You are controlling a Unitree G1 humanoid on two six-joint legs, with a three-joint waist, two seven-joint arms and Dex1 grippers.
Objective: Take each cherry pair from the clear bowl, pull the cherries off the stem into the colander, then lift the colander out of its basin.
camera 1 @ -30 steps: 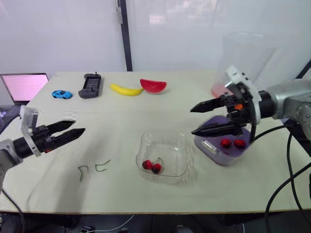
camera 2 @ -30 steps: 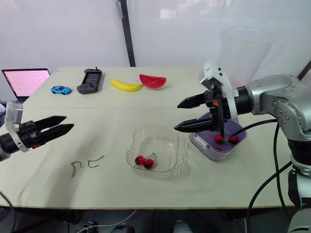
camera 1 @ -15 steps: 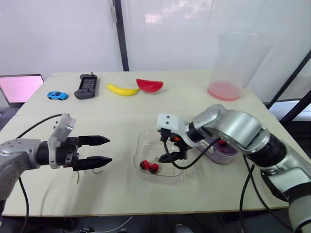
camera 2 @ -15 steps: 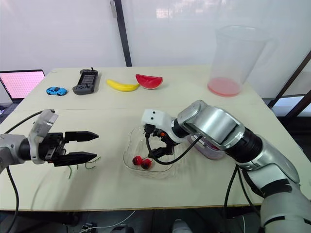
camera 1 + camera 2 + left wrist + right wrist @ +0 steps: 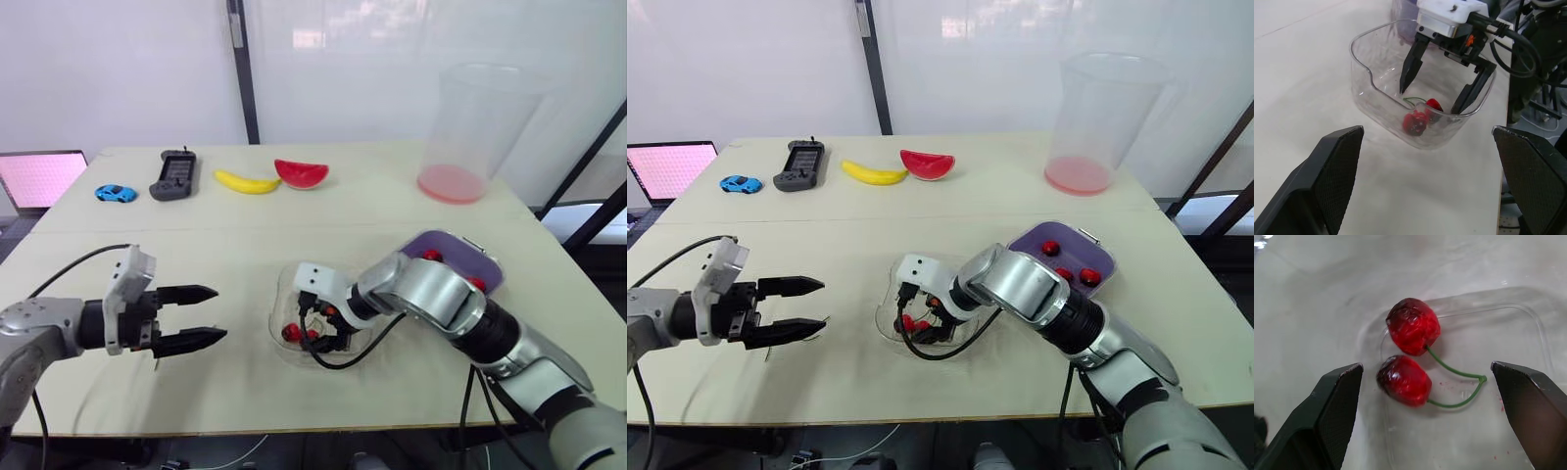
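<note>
Cherry pair [image 5: 1418, 120] in clear bowl [image 5: 1364, 73], colander [image 5: 1074, 241] to its right

The square clear plastic bowl [image 5: 1359, 49] is glossy and smooth, with bright glints along its rim. The pair of red cherries [image 5: 1413, 328] has a shiny, slightly wrinkled skin, and the thin green stem [image 5: 1462, 377] looks smooth. The black fingers [image 5: 1332, 166] of the left claw [image 5: 219, 313] are matt with a fine dotted grain, as are those of the right claw [image 5: 1426, 366]. The pale cream surface [image 5: 294, 235] is matt and even. The purple colander [image 5: 1080, 247] looks like smooth plastic.
</note>
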